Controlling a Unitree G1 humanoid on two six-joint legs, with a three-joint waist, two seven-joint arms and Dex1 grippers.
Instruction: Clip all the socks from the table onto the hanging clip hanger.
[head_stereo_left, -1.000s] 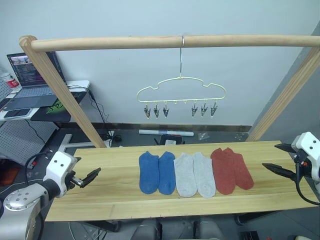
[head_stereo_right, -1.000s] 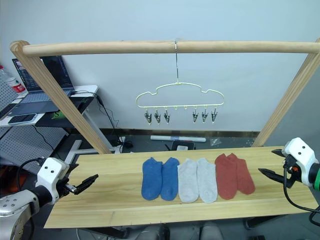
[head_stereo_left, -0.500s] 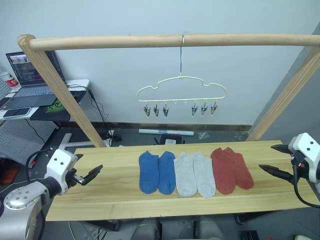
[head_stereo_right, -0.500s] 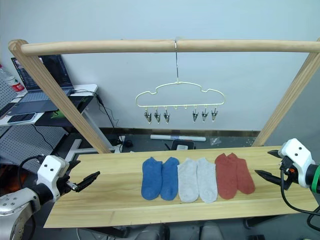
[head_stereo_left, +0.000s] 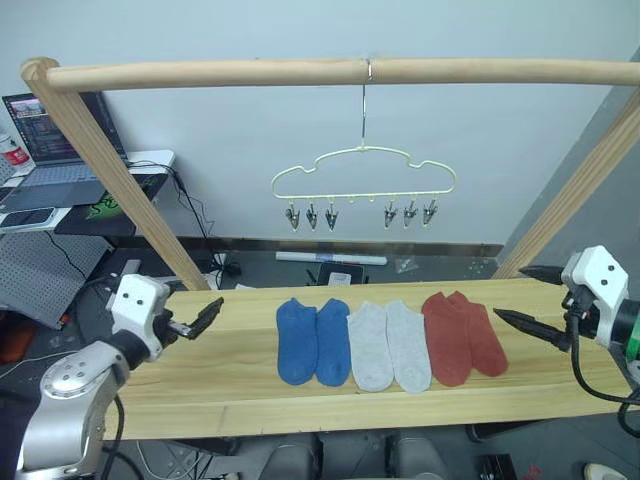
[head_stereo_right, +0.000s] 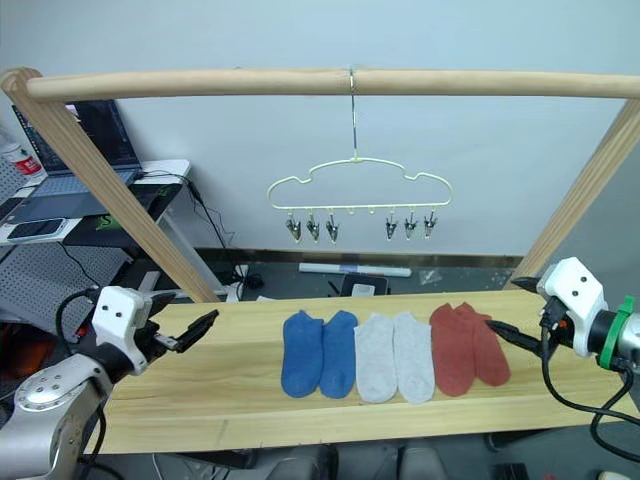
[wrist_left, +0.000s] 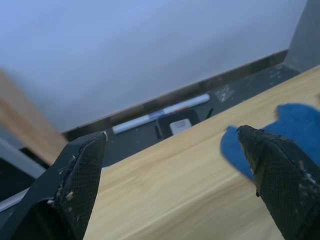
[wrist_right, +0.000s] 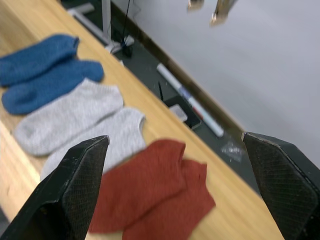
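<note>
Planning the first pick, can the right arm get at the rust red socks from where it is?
Probably yes: the right gripper, open, sits just beside the rust red socks, with nothing between them.

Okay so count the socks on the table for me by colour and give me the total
Blue socks: 2
Light grey socks: 2
Rust red socks: 2
Total: 6, all lying flat on the table, none clipped to the clip hanger yet.
</note>
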